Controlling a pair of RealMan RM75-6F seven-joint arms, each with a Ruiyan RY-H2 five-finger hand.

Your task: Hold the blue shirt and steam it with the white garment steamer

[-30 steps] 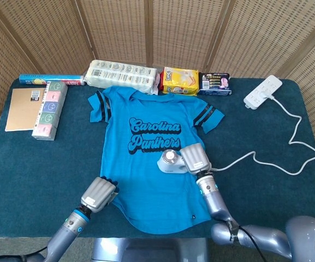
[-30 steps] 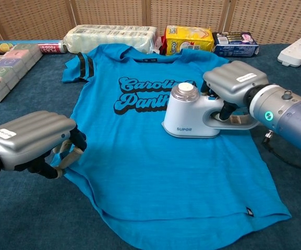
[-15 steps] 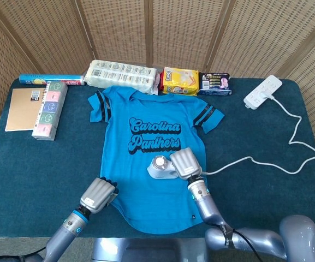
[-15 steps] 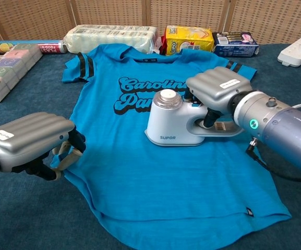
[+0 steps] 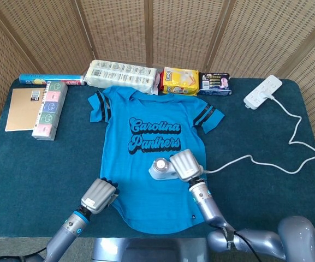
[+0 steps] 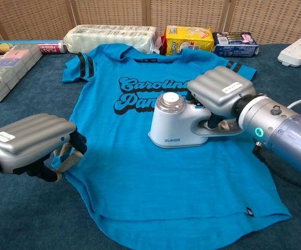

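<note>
Looking down from the head view, the whole dark-blue table (image 5: 15, 158) shows: the blue shirt (image 5: 152, 158) lies flat at the centre with its collar toward the top of the frame, and along the upper edge sit a white wrapped pack (image 5: 122, 75), a yellow packet (image 5: 180, 80) and a dark box (image 5: 214, 83). At upper left are a brown notebook (image 5: 22, 108) and a stack of pastel boxes (image 5: 51, 109); at upper right a white power strip (image 5: 263, 91) trails a white cord (image 5: 288, 136) that loops across the right side toward the steamer. The chest view still shows most of that, including much of the power strip (image 6: 299, 50) and the row of packs along its top edge, and it reveals the hands closely. In it the white garment steamer (image 6: 179, 125) stands on the shirt (image 6: 160, 187) just below the printed lettering, its round cap up and "SUPOR" on its base. The right hand (image 6: 220, 89), in the right half of the frame, has its fingers wrapped through and clamped around the steamer's handle. The left hand (image 6: 27, 143), at lower left, is curled closed over the shirt's left side hem, with a fold of blue cloth pinched beneath its fingers (image 6: 69, 151). From the head view the left hand (image 5: 99, 195) shows only its back at the shirt's lower left edge, and the right hand (image 5: 185, 165) covers the handle beside the steamer (image 5: 161, 168).
</note>
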